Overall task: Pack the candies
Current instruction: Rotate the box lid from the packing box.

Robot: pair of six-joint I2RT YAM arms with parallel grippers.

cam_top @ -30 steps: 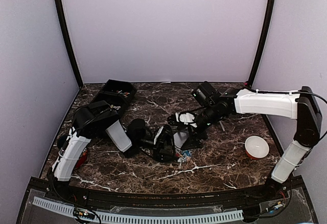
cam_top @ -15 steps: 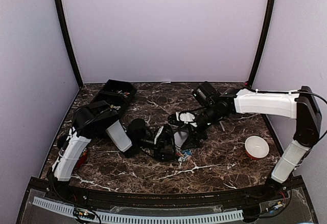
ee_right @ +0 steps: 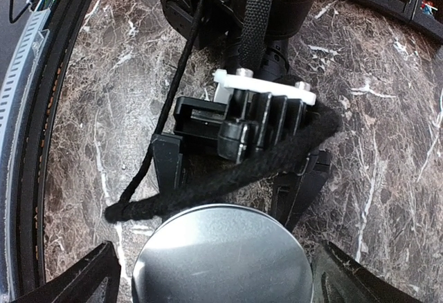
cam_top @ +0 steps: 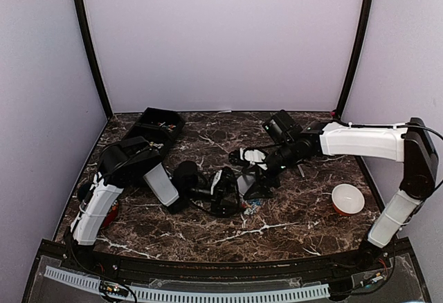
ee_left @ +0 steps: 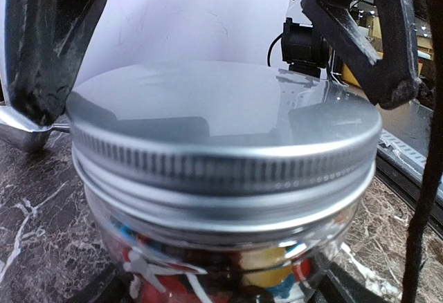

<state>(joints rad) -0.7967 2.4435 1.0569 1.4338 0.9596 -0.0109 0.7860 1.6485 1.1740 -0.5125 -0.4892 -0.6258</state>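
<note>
A glass jar point(ee_left: 228, 248) with a silver screw lid point(ee_left: 221, 120) stands mid-table, with candies point(ee_left: 280, 275) of mixed colours showing through its wall. My left gripper point(ee_right: 232, 196) is shut on the jar's body, one black finger point(ee_right: 166, 168) on each side below the lid. My right gripper point(ee_right: 225, 282) hangs open above, its fingers point(ee_left: 41, 47) straddling the lid point(ee_right: 221, 258) with a thin gap on each side. In the top view both grippers meet around the jar point(cam_top: 243, 185), which is mostly hidden there.
A black tray point(cam_top: 158, 124) holding more candies sits at the back left. A white bowl point(cam_top: 347, 198) stands at the right. A few sweets point(cam_top: 252, 207) show through the front of the jar. The left arm's black cable point(ee_right: 228, 178) crosses behind the lid.
My right gripper has shifted slightly away from the near edge over the jar. The left gripper and the jar have shifted slightly the same way.
</note>
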